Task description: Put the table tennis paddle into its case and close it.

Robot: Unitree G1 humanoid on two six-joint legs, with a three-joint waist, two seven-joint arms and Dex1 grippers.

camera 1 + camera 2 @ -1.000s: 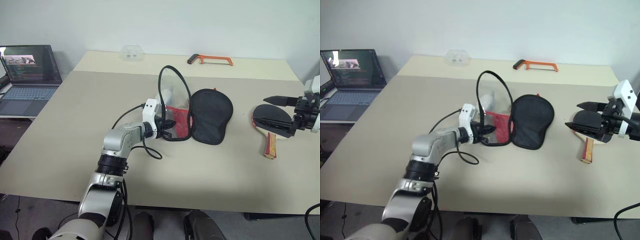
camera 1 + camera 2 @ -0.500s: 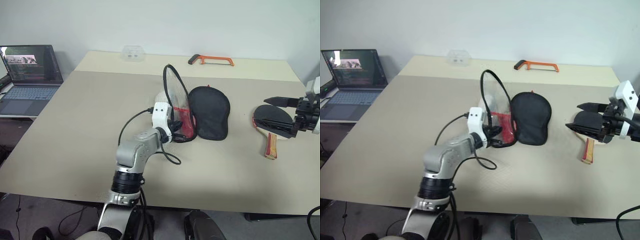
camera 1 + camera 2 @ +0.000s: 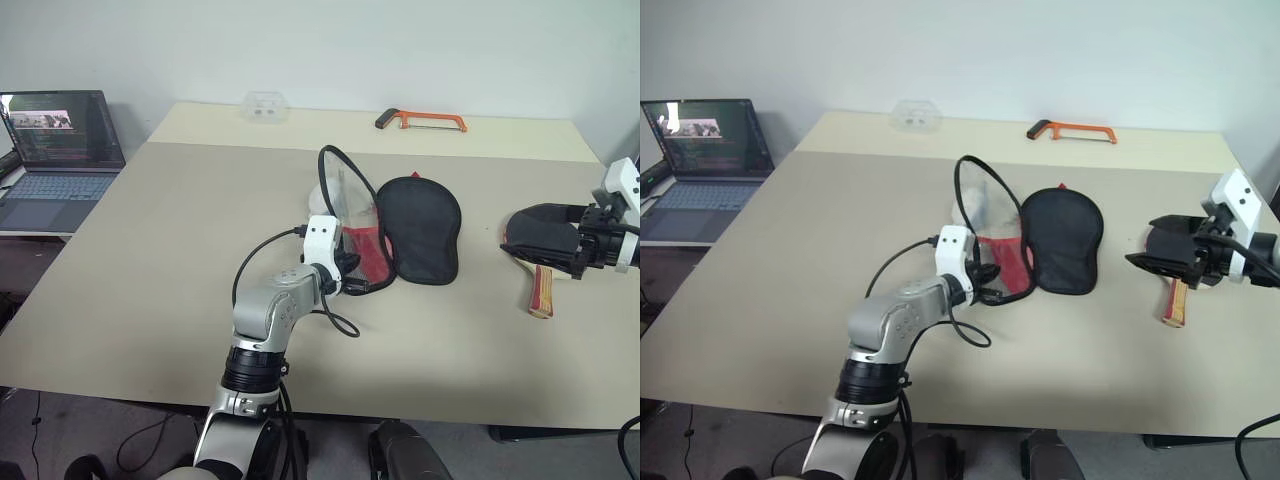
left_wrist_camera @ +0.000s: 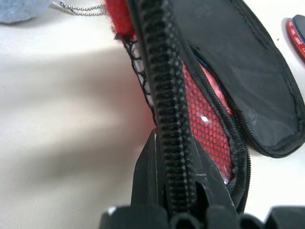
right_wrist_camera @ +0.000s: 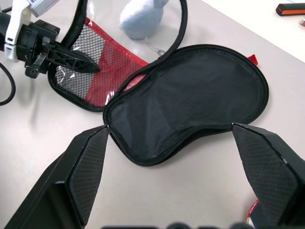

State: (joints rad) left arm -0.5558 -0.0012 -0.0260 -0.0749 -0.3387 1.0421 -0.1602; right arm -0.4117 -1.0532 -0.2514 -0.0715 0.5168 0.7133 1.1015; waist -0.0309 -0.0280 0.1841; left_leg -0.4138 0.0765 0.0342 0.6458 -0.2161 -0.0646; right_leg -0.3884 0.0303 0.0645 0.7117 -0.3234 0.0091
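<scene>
The left gripper (image 4: 174,191) is pinching the zip edge of the case (image 3: 420,225). Its two black fingers (image 4: 151,167) sit close together with the black zip rim squeezed between them. Right past the fingertips is the red mesh pocket (image 4: 207,114), and the lid of the case stands up from the grip like an open book. Beyond the lid lies the other half, flat and showing its black lining. Just behind the raised lid sits the grey-blue plush ball (image 5: 140,16) on its little chain.

The right gripper (image 5: 176,143) hangs above the table on the far side of the case, its fingers spread wide with nothing between them. The table tennis paddle (image 3: 540,265) lies flat on the table under that gripper, its striped handle pointing toward the robot. It is not in the case yet.

What could go wrong? The pinch is only on a thin soft rim, so I think the rim could slip out and the lid would flop shut before the paddle goes in. A hard tug could also drag the whole case along the table. The paddle lies flat, so the wide fingers may push it around and not lift it.

The table (image 3: 150,260) is plain beige and smooth. At its far edge lie an orange hacksaw (image 3: 422,120) and a small clear box (image 3: 265,104). A laptop (image 3: 58,150) sits open off to the left, and the wall behind is pale.
</scene>
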